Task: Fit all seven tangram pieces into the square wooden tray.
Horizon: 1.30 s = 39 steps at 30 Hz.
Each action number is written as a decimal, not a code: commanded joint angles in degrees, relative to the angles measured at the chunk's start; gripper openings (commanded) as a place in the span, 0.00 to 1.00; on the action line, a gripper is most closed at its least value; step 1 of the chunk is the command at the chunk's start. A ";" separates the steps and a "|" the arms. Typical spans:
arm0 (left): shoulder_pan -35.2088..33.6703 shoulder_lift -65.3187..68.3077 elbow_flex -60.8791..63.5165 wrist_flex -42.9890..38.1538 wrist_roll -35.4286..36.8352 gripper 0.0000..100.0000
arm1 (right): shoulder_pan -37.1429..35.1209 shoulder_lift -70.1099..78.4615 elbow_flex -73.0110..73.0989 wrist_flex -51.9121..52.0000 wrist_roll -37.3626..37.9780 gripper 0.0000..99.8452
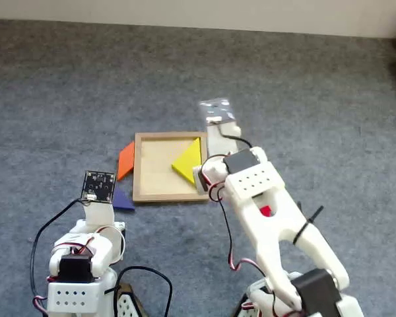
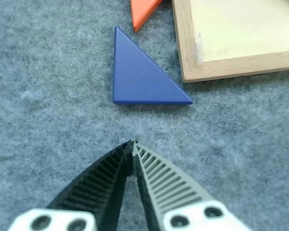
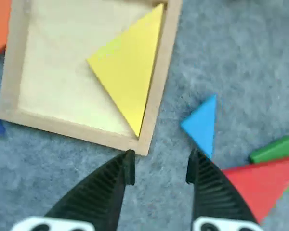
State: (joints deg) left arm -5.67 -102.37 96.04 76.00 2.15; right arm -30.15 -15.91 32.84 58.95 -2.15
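In the high view, the square wooden tray (image 1: pixel 140 165) lies on the grey felt (image 1: pixel 303 86) with one yellow triangle (image 1: pixel 189 162) inside it, set against the right wall. An orange piece (image 1: pixel 125 160) lies just outside the left rim. A dark blue triangle (image 1: pixel 122 200) sits near the tray's near left corner, partly under the left arm's camera. The right arm stretches to the tray's right side.

In the left wrist view, the left gripper (image 2: pixel 133 144) is pinched closed on nothing. Its tips meet over bare felt, near the dark blue triangle but apart from it.

In the right wrist view, the right gripper (image 3: pixel 160 166) stands moderately wide and empty, just off a tray corner. Beside the tray lie a light blue triangle (image 3: pixel 202 125), a red triangle (image 3: pixel 260 185) and a green piece (image 3: pixel 274 149) — all on the felt outside it
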 commanded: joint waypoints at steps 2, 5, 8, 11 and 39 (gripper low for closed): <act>-0.57 -0.92 1.10 0.18 -0.35 0.01 | 0.75 3.30 -7.08 -1.36 13.63 0.17; -0.57 -0.92 1.10 0.18 -0.35 0.01 | 0.84 3.56 -8.04 2.77 13.89 0.17; -0.57 -0.92 1.10 0.18 -0.35 0.01 | 0.92 3.56 -10.07 7.96 11.43 0.17; -0.57 -0.92 1.10 0.18 -0.35 0.01 | 4.18 3.56 -12.53 12.70 5.80 0.17; -0.57 -0.92 1.10 0.18 -0.35 0.01 | 16.84 4.26 8.31 3.56 -0.70 0.33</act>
State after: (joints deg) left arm -5.67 -102.37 96.04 76.00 2.15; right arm -13.71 -11.16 39.69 65.10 -2.42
